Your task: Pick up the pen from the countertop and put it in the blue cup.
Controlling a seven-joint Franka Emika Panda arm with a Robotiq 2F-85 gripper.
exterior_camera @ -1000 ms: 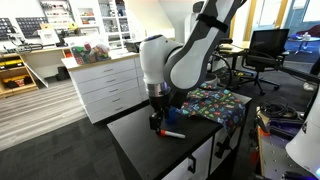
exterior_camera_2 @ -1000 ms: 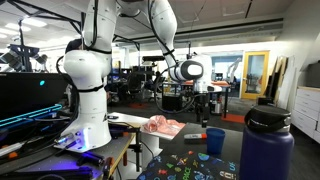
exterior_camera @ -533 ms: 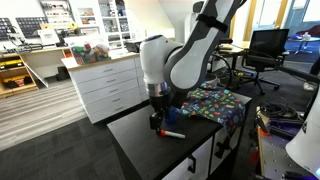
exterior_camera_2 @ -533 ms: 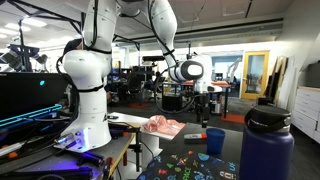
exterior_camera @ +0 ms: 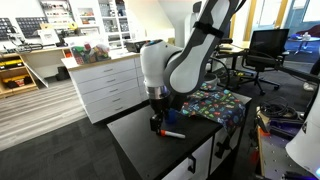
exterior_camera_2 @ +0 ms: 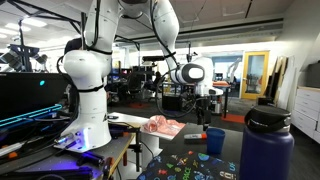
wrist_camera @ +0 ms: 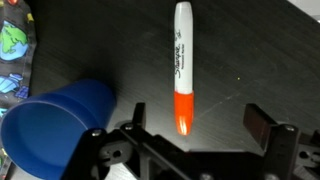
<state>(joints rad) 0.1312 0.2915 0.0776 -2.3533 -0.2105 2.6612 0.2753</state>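
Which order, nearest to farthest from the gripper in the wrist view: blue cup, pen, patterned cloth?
1. pen, orange end between the open gripper's fingers.
2. blue cup, lower left beside a finger.
3. patterned cloth, upper left corner.

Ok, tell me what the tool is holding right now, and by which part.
Nothing. The tool is open above the pen, which lies flat on the countertop with its orange end between the jaws, untouched.
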